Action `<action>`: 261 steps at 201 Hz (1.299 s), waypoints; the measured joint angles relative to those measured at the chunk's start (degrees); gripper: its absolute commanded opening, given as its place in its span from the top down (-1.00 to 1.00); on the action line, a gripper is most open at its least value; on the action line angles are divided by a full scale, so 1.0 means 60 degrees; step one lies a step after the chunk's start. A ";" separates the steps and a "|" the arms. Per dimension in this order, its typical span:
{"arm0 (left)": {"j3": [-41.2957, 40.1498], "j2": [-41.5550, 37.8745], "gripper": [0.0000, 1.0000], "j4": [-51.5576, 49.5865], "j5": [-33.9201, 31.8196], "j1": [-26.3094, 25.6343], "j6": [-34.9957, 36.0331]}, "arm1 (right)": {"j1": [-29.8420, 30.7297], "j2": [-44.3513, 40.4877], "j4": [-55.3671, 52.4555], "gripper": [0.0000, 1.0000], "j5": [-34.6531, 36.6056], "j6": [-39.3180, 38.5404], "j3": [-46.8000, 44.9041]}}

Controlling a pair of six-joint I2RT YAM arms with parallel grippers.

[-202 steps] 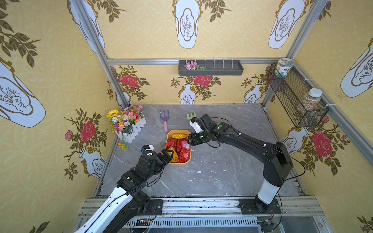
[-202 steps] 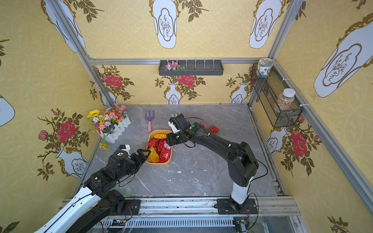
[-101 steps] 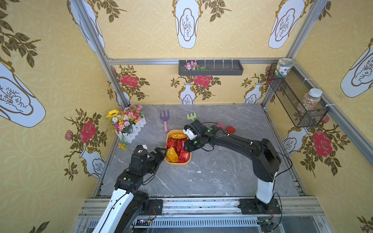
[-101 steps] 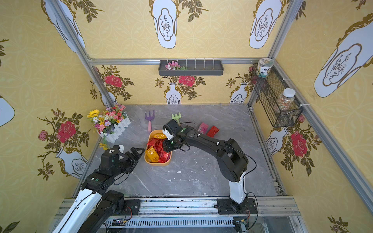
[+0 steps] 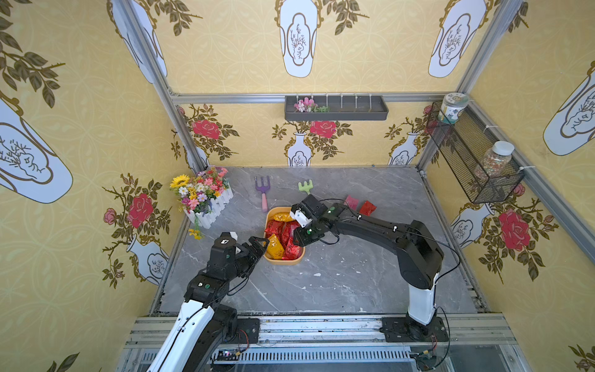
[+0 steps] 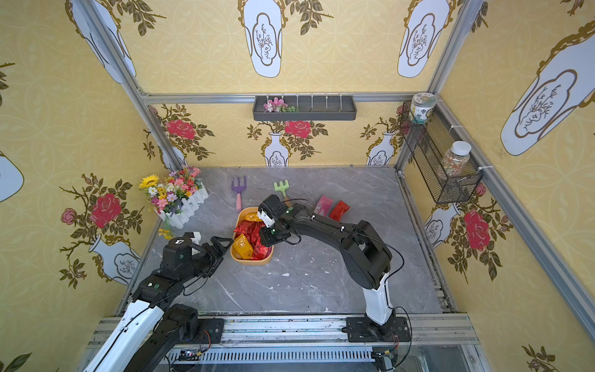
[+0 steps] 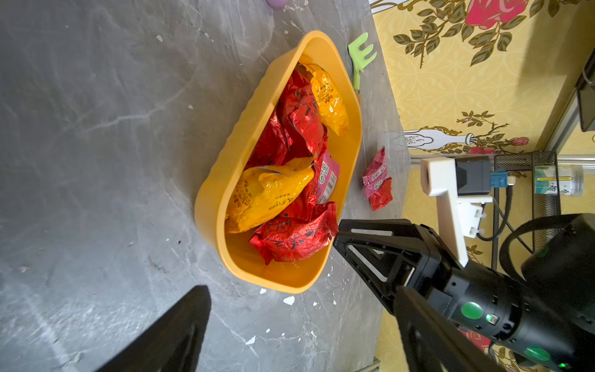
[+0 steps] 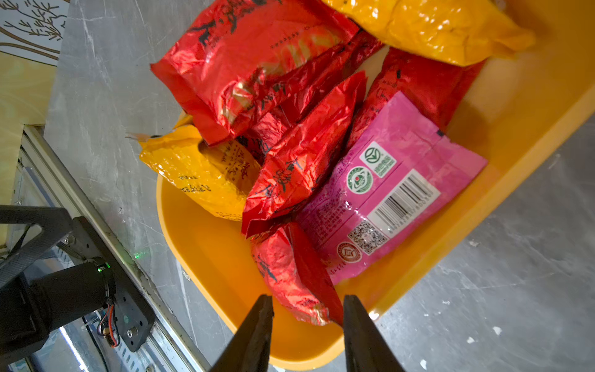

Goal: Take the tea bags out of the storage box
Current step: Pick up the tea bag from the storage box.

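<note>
Tea bags mostly in storage box. Right gripper now down inside, fingers narrowing around red sachet, unclamped; left gripper gapes. Pick imminent.

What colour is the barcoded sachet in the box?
The sachet is pink; clearest in the right wrist view.

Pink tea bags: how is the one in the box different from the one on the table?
The inside pink bag sits in the box, squeezed among red bags. The outside pink bag lies on the table, next to just one red bag. Both are shiny pink with labels.
</note>
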 measured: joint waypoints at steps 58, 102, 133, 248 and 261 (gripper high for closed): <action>-0.0029 -0.0095 -0.89 0.0058 0.0080 0.0000 0.0000 | 0.0036 0.0208 -0.0018 -0.06 0.0076 -0.0102 0.0266; -0.0157 -0.0259 -0.89 0.0058 0.0117 0.0004 -0.0040 | 0.0036 0.0750 -0.0186 0.03 0.0087 -0.0397 0.0940; -0.0197 -0.0299 -0.90 0.0058 0.0146 0.0004 -0.0044 | 0.0036 0.0798 -0.0368 0.22 0.0069 -0.0488 0.0929; 0.0117 -0.0280 -0.89 0.0062 0.0229 0.0004 -0.0084 | 0.0055 0.0284 -0.0601 1.00 -0.0317 -0.0718 0.1169; 0.0255 -0.0240 -0.89 0.0062 0.0244 0.0004 -0.0146 | 0.0055 0.0146 -0.0685 1.00 -0.0386 -0.0721 0.1271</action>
